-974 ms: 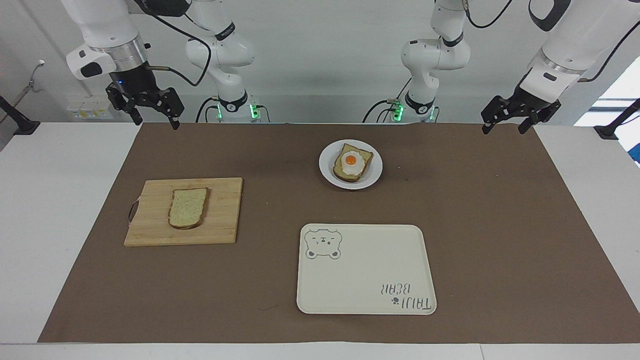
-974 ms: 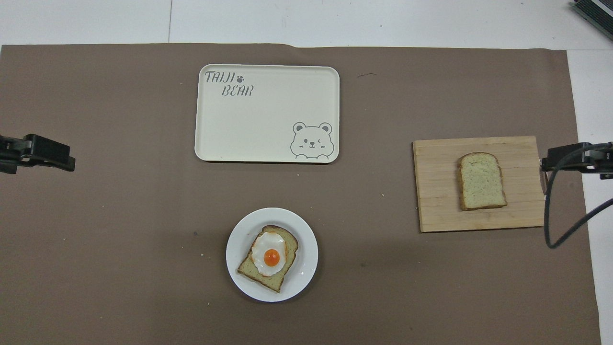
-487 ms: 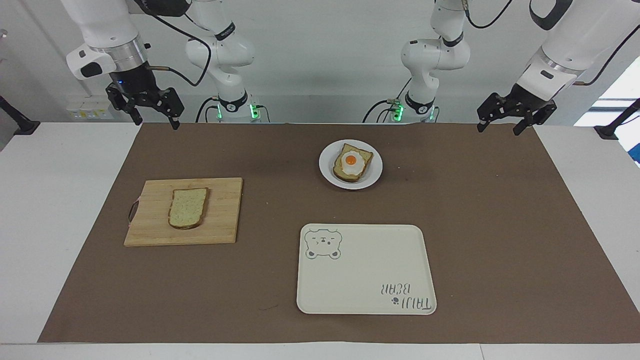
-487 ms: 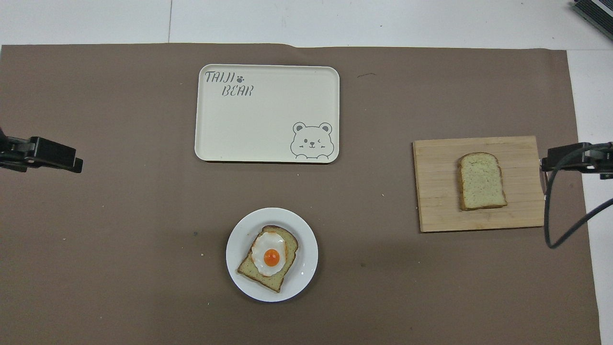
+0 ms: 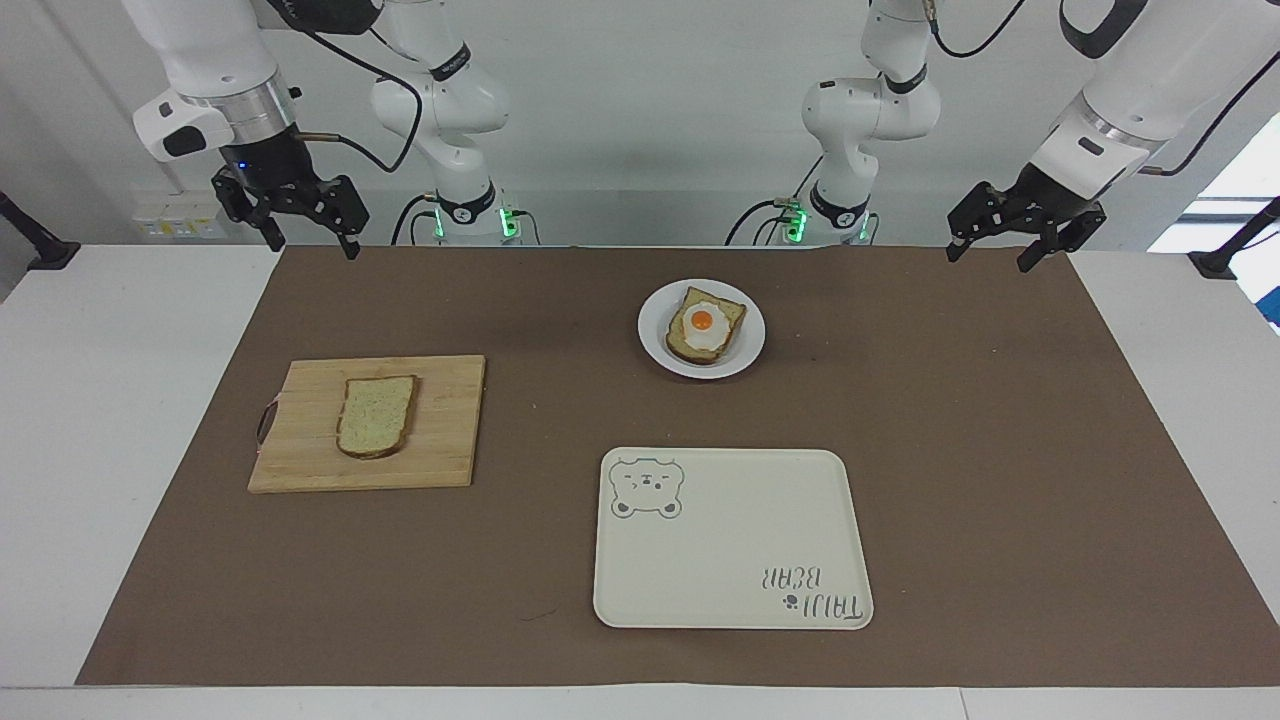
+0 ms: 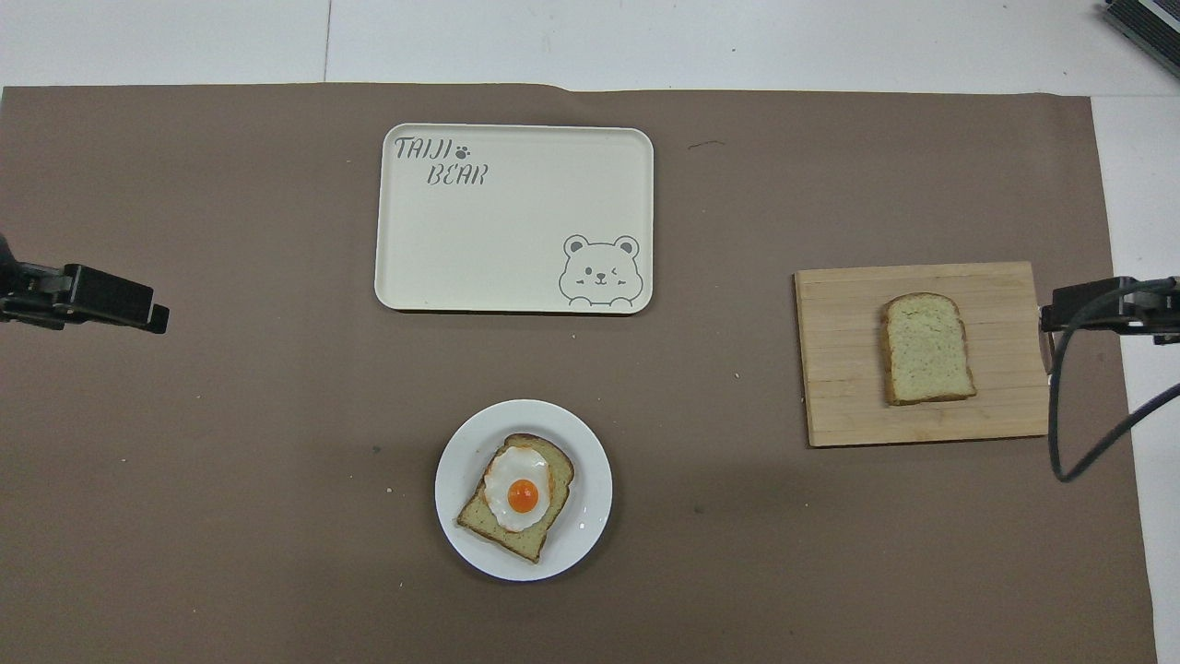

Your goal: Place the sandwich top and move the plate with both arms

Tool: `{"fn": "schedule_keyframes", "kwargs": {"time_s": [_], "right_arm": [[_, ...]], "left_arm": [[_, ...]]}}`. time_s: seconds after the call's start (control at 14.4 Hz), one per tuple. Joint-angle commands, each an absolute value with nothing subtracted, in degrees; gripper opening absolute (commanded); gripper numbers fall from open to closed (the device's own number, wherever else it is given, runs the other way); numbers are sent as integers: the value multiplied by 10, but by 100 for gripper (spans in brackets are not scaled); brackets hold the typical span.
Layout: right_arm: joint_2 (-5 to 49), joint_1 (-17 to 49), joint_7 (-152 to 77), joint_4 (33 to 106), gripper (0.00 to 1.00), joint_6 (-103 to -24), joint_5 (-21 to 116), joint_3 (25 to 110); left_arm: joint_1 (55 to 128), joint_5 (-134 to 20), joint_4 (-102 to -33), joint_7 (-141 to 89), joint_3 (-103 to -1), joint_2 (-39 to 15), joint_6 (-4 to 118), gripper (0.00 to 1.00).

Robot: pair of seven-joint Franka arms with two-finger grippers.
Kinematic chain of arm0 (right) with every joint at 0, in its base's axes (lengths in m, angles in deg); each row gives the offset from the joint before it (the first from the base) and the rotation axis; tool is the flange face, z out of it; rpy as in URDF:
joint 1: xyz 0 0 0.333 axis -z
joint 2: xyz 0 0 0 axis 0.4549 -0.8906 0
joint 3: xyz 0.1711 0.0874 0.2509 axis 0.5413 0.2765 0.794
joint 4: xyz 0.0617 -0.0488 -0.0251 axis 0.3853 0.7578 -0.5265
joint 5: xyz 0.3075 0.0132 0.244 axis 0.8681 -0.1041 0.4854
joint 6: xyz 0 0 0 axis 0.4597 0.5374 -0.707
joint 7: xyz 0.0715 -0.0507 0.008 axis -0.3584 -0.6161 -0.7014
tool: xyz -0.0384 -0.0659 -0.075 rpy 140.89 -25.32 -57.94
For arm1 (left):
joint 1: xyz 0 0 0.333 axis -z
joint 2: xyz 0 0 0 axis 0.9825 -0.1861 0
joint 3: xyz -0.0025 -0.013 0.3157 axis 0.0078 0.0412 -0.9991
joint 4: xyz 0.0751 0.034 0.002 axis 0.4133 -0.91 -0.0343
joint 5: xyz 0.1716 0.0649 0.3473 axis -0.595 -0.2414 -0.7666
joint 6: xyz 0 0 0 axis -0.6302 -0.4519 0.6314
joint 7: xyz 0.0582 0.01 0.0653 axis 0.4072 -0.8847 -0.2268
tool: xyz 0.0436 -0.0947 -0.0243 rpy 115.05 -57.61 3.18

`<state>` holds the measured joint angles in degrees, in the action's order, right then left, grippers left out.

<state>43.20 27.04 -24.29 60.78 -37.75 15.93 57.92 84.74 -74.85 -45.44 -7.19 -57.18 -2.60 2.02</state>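
Observation:
The sandwich top (image 5: pixel 376 415), a plain speckled bread slice, lies flat on a wooden cutting board (image 5: pixel 440 430) toward the right arm's end; it also shows in the overhead view (image 6: pixel 927 349). The small white plate (image 5: pixel 655 340) sits near the robots at the middle and bears a bread slice with a fried egg (image 5: pixel 704 325). My right gripper (image 5: pixel 312 245) hangs open and empty in the air, over the mat's edge beside the board. My left gripper (image 5: pixel 990 255) hangs open and empty over the mat toward the left arm's end, well apart from the plate.
A cream rectangular tray with a bear drawing (image 5: pixel 730 540) lies farther from the robots than the plate. A brown mat (image 5: pixel 1000 450) covers most of the white table. The board (image 6: pixel 839 369) has a small handle by the right gripper (image 6: pixel 1074 304).
My left gripper has drifted a little toward the middle of the table and tilted slightly. The right gripper, bread, plate and tray have not moved.

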Motion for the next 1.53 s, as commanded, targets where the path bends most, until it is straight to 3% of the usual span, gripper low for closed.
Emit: {"fn": "schedule_keyframes", "kwargs": {"time_s": [0.0,0.49,1.25,1.46], "right_arm": [[433,286,-275,616,100,-384,161,584],[423,304,-321,666,100,-447,166,584],[321,361,-467,718,100,-586,218,584],[315,360,-491,758,100,-637,222,584]], "left_arm": [[845,-743,-463,-63,-573,-16,18,100],[845,-746,-463,-70,-572,-16,13,100],[845,-789,-462,-70,-575,-16,9,100],[845,-788,-459,-69,-576,-17,12,100]]}}
